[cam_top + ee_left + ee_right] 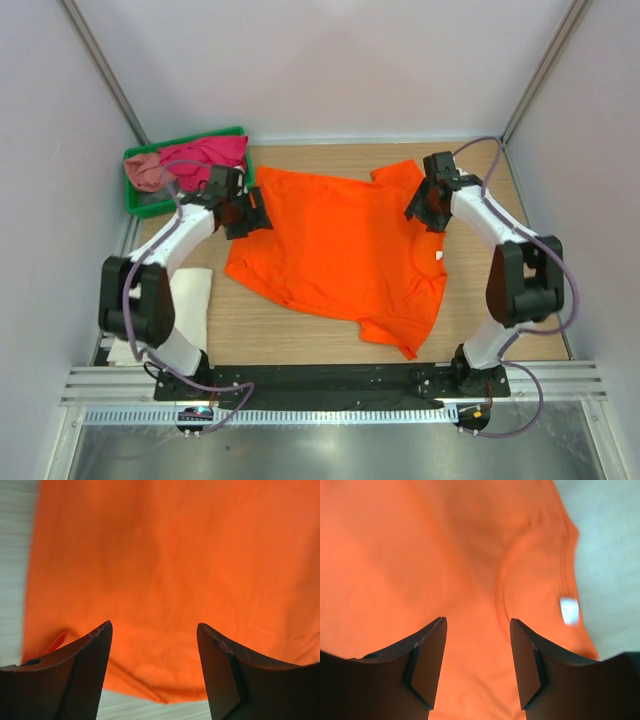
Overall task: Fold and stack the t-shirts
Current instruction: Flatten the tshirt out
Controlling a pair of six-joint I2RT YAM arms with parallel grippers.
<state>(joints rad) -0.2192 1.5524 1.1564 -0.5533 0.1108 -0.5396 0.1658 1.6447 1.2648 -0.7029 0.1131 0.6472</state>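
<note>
Item, principal: orange t-shirt (pixel 340 250) — laid out flat across the middle of the worktop (pixel 300 340), neckline (pixel 499 582) and white label (pixel 568 611) toward the right of the frame, hem toward the left. One sleeve points to the upper right, the other to the lower centre. It is spread open and not yet folded, apparently so that both ends can be taken at once.

Left gripper (pixel 243 213): over the shirt's upper-left hem corner, jaws apart, cloth lying beneath them and nothing pinched.

Right gripper (pixel 425 205): over the shoulder area at the upper right, close by the neckline, jaws likewise parted and holding nothing. Stations at opposite ends would suit a fold along the shirt's length, judging from placement only.

Item: white shirt (pixel 190 295) — lower left of the frame, a pale rectangle beside the left arm. It appears folded already and is probably the base of the stack.

Items: magenta shirt (pixel 210 153) and dusty pink shirt (pixel 145 172), bunched unfolded in the green tray (pixel 190 135) at the upper left.

Obstructions: the tray sits just behind the left gripper. The left arm stands partly over the white shirt, which any stacking move would need to allow for. The orange shirt lies slightly skewed on the worktop, with faint wrinkles.
</note>
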